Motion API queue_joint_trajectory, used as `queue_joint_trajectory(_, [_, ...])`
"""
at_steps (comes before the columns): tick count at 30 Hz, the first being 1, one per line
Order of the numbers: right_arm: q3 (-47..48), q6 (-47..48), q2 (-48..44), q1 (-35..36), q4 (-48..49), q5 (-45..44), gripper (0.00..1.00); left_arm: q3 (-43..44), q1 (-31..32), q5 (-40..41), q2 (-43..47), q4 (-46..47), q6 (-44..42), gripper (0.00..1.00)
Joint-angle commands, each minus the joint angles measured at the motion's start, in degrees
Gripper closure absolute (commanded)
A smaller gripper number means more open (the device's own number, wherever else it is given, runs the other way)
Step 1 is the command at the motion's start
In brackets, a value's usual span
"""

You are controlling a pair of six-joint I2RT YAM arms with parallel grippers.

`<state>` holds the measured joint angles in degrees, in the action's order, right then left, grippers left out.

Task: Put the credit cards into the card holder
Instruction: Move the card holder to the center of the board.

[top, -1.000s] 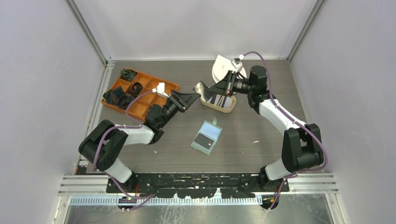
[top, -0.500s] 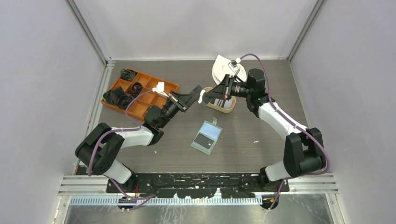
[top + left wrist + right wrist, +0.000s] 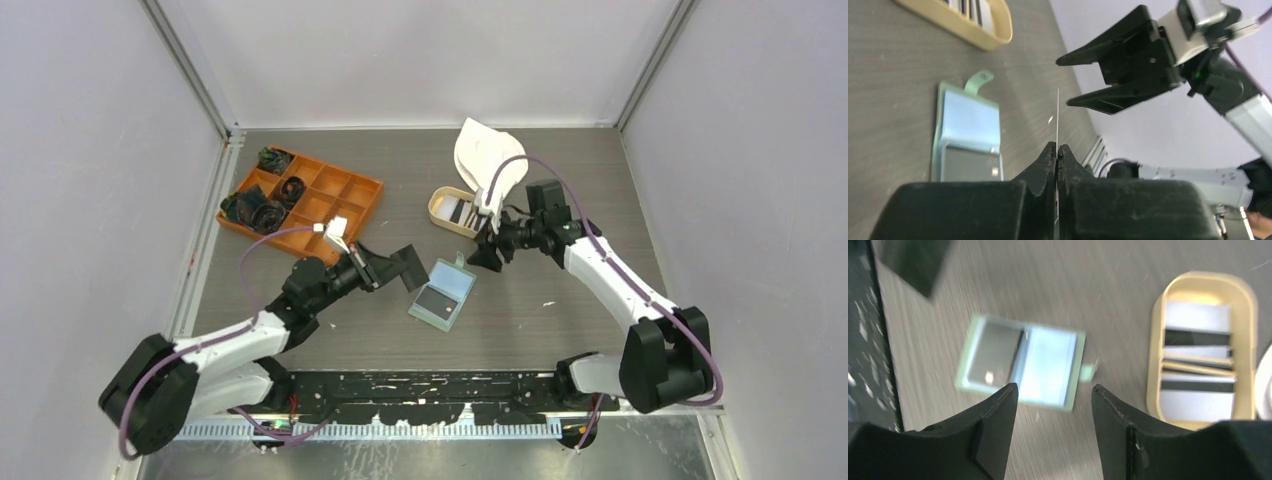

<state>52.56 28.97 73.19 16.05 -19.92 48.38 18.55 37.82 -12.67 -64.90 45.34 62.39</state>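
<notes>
Card holder (image 3: 443, 294) lies open: sage-green, pale pockets, dark card (image 3: 435, 301) inside.
I see left gripper (image 3: 1057, 147) clamped on a black card (image 3: 413, 266); right gripper (image 3: 1053, 388) agape, empty; tan tray (image 3: 437, 207) beyond.

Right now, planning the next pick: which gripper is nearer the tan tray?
Right. The right gripper hangs just on the tray's near side; the left gripper is farther, left of the card holder.

The left gripper (image 3: 392, 272) and right gripper (image 3: 482, 260) flank the card holder (image 3: 443, 294); the tan tray lies beyond.
</notes>
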Motion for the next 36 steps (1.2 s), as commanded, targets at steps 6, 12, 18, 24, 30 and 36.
queue_joint_trajectory(6, [-2.64, 40.40, 9.19, 5.80, -13.82, -18.71, 0.57, -9.01, 2.22, -0.09, 15.56, -18.70, -3.83, 1.00])
queue_joint_trajectory(12, [-2.31, 59.27, 12.44, 11.94, -30.80, -12.29, 0.74, -9.28, 2.28, 0.71, 17.46, -21.91, -6.61, 1.00])
queue_joint_trajectory(18, [-5.16, 57.34, 12.85, 20.62, -25.80, -15.68, 0.87, -7.84, 2.29, 3.43, 23.33, -31.73, -10.83, 1.00])
queue_joint_trajectory(24, [-5.18, 38.28, 17.16, 33.32, -7.05, -29.05, 0.96, -9.81, 2.31, 5.20, 30.41, -35.53, -10.27, 1.00])
queue_joint_trajectory(30, [-2.17, 14.25, 21.65, 42.44, 17.49, -51.36, 0.98, -10.02, 2.26, 6.84, 34.55, -37.22, -10.36, 1.00])
queue_joint_trajectory(36, [2.90, 16.37, 13.99, 34.23, -3.39, -28.88, 0.89, -10.03, 2.32, 5.54, 33.05, -33.37, -9.93, 1.00])
